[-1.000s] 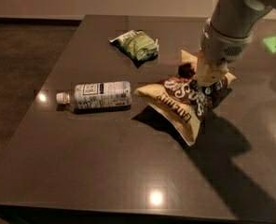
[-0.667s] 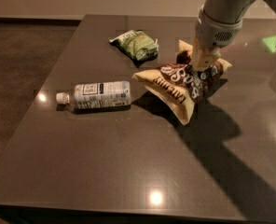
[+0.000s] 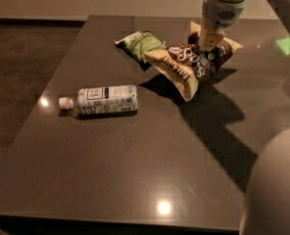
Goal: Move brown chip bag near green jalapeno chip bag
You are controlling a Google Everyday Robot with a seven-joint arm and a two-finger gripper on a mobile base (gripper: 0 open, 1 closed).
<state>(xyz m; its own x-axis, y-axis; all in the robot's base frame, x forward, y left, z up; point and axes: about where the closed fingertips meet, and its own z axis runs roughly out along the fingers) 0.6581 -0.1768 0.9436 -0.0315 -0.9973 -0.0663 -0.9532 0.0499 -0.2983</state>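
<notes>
The brown chip bag [image 3: 186, 62], dark brown with tan edges and white lettering, hangs tilted just above the dark table [image 3: 135, 151], casting a shadow below it. My gripper [image 3: 206, 45] comes down from the upper right and is shut on the bag's upper middle. The green jalapeno chip bag [image 3: 139, 45] lies flat on the table at the far left of the brown bag, and the brown bag's tan left corner overlaps its right edge in this view.
A clear plastic bottle [image 3: 101, 100] with a white label and cap lies on its side at the left middle of the table. The arm's pale body [image 3: 275, 185] fills the lower right corner. The table's left edge drops to a dark floor.
My gripper has carried the brown chip bag up and to the left, toward the far side of the table, so it now sits beside the green jalapeno bag.
</notes>
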